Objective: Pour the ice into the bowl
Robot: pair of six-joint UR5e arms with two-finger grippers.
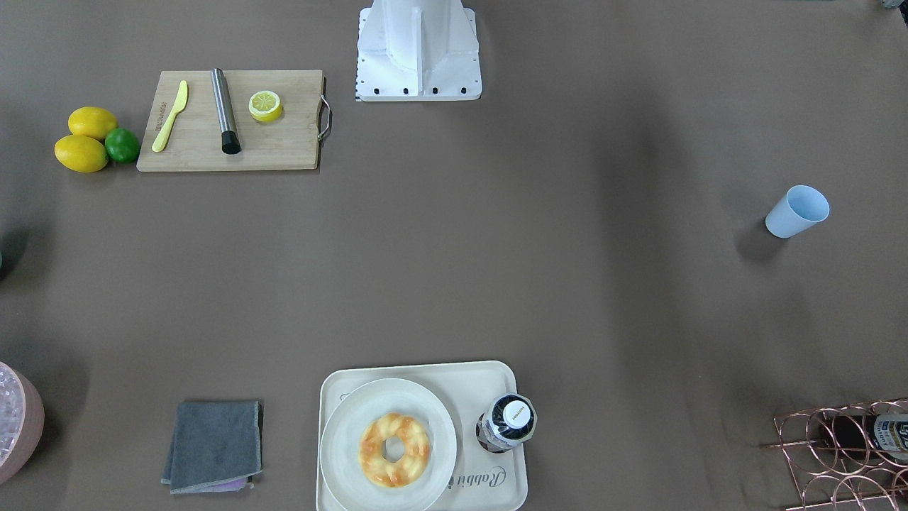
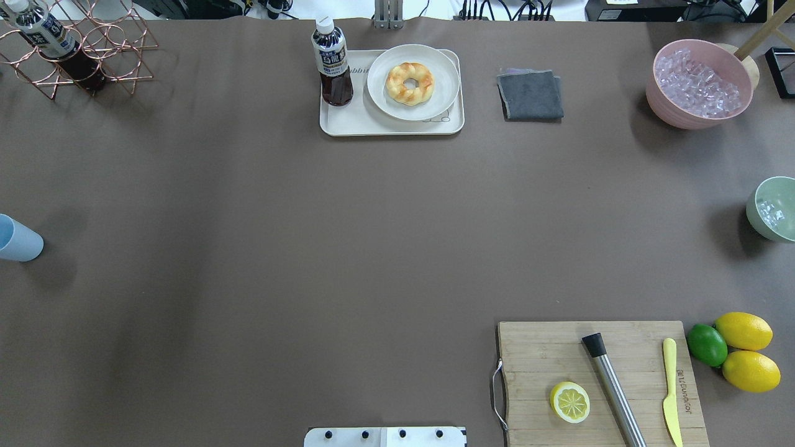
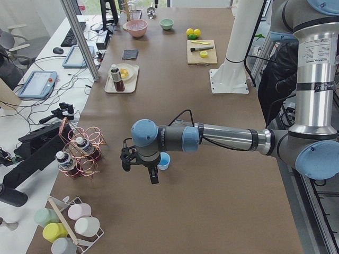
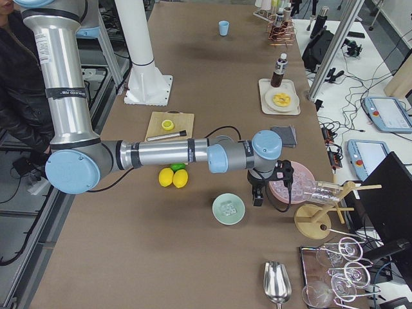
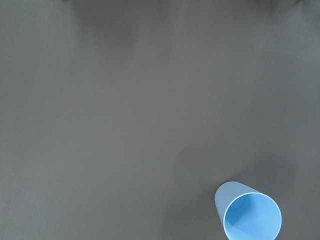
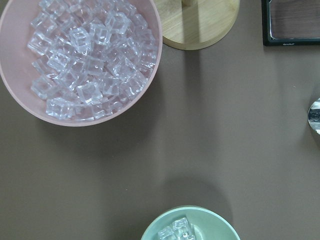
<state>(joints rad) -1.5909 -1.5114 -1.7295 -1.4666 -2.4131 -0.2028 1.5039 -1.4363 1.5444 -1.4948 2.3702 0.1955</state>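
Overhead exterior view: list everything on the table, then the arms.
ice: few cubes, clear, in the bowl
bowl: one, mint green, right edge
pink bowl: one, ice-filled, far right
cup: one, light blue, left edge
cutting board: one, wooden, near right
lemon half: one, yellow, on board
knife: one, yellow, on board
metal rod: one, steel, black-tipped, on board
lemons: two, yellow, beside board
lime: one, green, by lemons
tray: one, cream, far centre
plate: one, white, on tray
doughnut: one, golden, on plate
bottle: one, dark, on tray
cloth: one, grey, beside tray
wire rack: one, copper, far left
rack bottles: two, dark, in rack
left tool: one, black, hovering by cup
right tool: one, black, near both bowls
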